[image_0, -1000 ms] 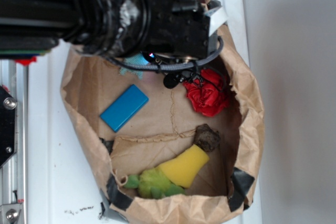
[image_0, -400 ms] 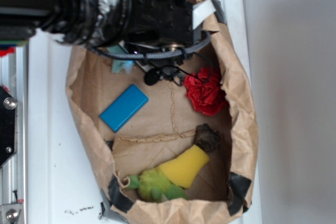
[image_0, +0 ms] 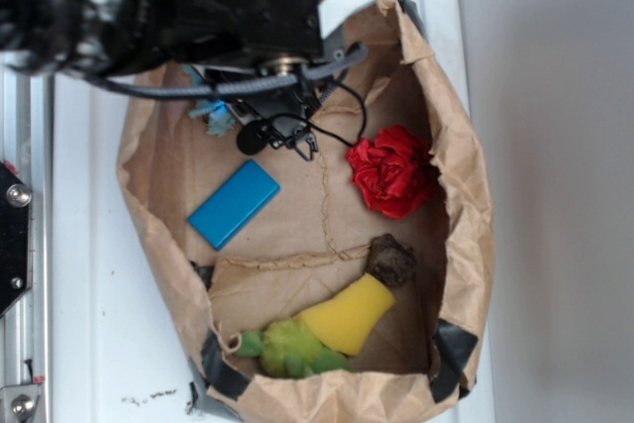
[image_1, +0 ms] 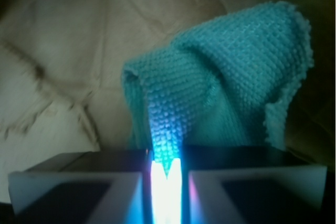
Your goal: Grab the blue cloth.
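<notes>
The blue cloth [image_1: 220, 82] is a pale teal terry towel, bunched and pulled up into a peak over the brown paper in the wrist view. My gripper [image_1: 167, 167] is shut on a fold of it, the two fingers pressed together with the fabric pinched between them. In the exterior view only a scrap of the blue cloth [image_0: 216, 116] shows under the black arm at the top left of the paper bag [image_0: 466, 185]; the gripper itself shows there below the arm.
Inside the bag lie a bright blue flat block [image_0: 235, 203], a red fabric flower [image_0: 391, 173], a dark brown lump [image_0: 392, 261] and a yellow and green soft toy [image_0: 322, 329]. A metal rail [image_0: 15, 245] runs along the left edge.
The arm has moved left and up across the bag, carrying the cloth with it. The red flower, once partly covered, now lies fully in view.
</notes>
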Action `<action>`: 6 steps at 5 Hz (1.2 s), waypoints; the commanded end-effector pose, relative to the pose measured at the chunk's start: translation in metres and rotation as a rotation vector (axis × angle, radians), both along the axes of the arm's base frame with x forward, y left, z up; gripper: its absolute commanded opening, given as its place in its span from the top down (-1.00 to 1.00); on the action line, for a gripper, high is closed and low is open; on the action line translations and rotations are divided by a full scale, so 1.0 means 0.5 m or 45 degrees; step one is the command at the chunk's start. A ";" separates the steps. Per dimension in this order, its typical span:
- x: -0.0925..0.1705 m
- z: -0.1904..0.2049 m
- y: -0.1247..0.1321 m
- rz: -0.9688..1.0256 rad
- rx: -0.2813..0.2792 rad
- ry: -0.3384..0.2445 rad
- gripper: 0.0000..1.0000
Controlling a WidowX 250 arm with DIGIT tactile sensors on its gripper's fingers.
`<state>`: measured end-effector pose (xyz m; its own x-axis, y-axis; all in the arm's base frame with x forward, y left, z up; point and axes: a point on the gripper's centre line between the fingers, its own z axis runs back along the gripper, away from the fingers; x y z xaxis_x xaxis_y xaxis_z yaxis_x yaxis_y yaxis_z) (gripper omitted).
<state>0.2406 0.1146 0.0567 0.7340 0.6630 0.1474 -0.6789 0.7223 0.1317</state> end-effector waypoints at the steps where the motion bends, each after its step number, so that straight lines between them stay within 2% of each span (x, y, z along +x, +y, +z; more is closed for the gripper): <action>1: -0.014 0.068 0.001 -0.065 -0.026 -0.086 1.00; 3: -0.013 0.080 -0.019 -0.106 -0.033 -0.102 1.00; 4: -0.008 0.071 -0.009 -0.057 -0.019 -0.097 -1.00; 6: -0.005 0.052 -0.004 -0.032 0.035 -0.092 -1.00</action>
